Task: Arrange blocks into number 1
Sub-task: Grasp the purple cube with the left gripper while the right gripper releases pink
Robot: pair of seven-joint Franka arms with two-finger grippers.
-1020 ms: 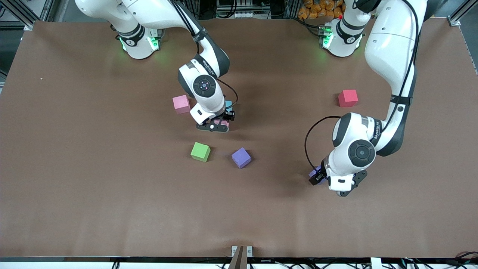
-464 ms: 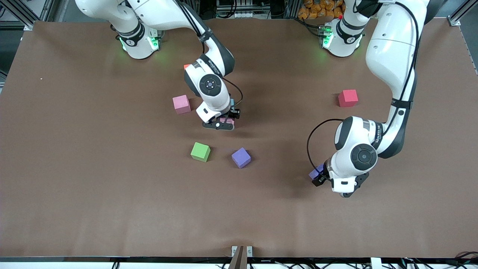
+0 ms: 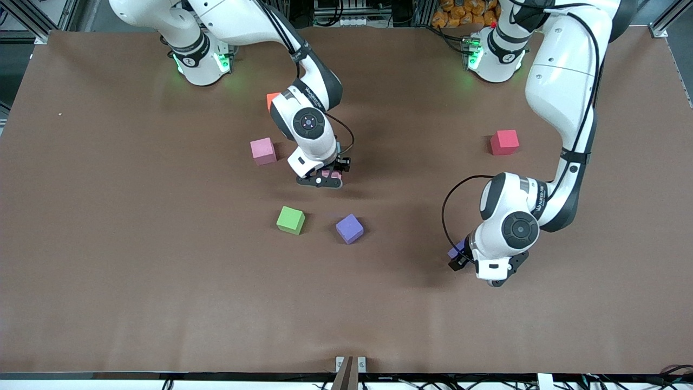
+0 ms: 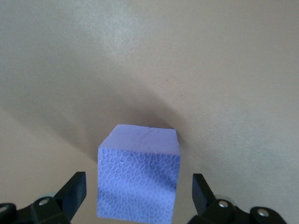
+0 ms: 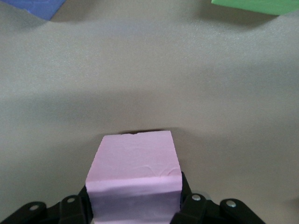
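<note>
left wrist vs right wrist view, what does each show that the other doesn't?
Left wrist only: a purple block on the table between the left gripper's open fingers, gaps on both sides. Right wrist only: a pink block with the right gripper's fingers against its sides, plus edges of a green block and another purple block. Both: the brown table.

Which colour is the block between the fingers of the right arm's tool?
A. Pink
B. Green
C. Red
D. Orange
A: the right wrist view shows a pink block seated between the fingers of the right tool, resting on the table; the green block lies apart, nearer to the front camera.
</note>
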